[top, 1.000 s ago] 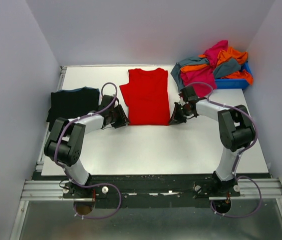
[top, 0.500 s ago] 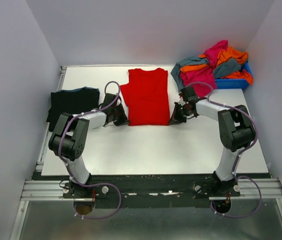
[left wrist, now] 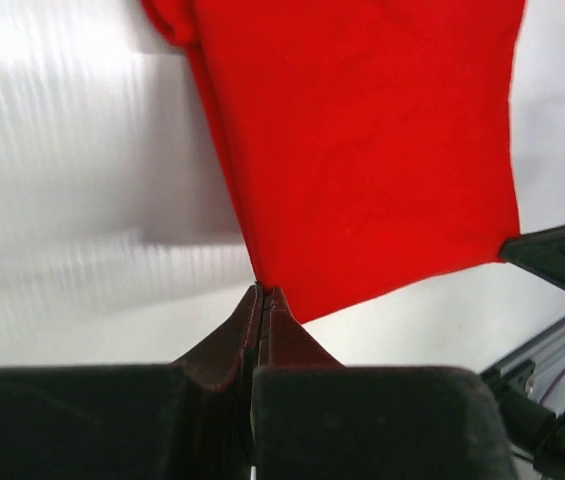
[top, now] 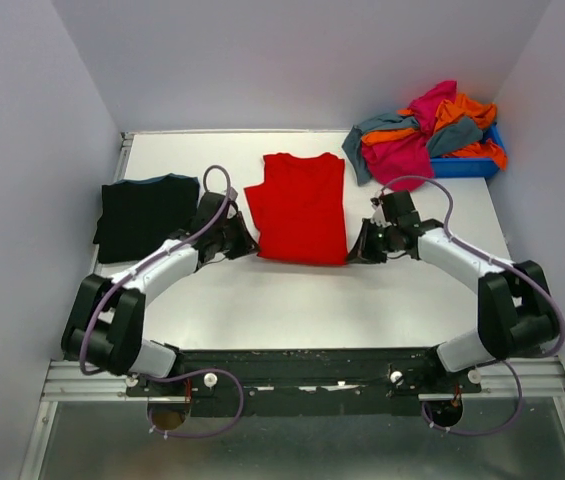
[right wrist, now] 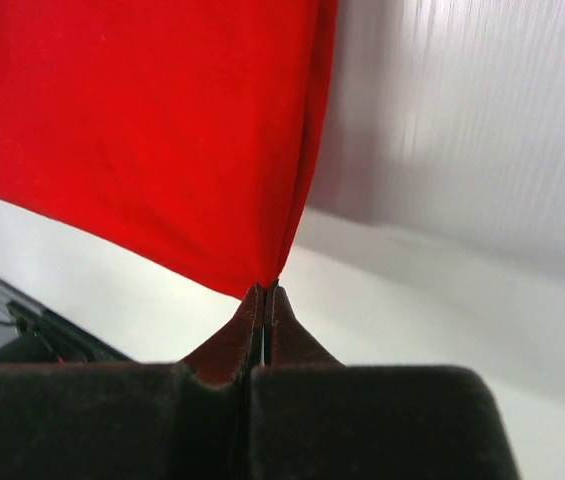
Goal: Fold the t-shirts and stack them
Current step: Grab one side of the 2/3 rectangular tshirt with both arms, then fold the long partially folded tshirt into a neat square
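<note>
My left claw [top: 247, 243] and right claw [top: 359, 249] are each clamped tight on a near corner of the red t-shirt [top: 302, 205].

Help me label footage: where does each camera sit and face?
Top external: above and behind the arms, looking down at the table; both show.
Left wrist: behind the left gripper, facing a corner of the red t-shirt; own shut fingers show.
Right wrist: behind the right gripper, facing the other corner; own fingers show.
Shared: the red t-shirt.
</note>
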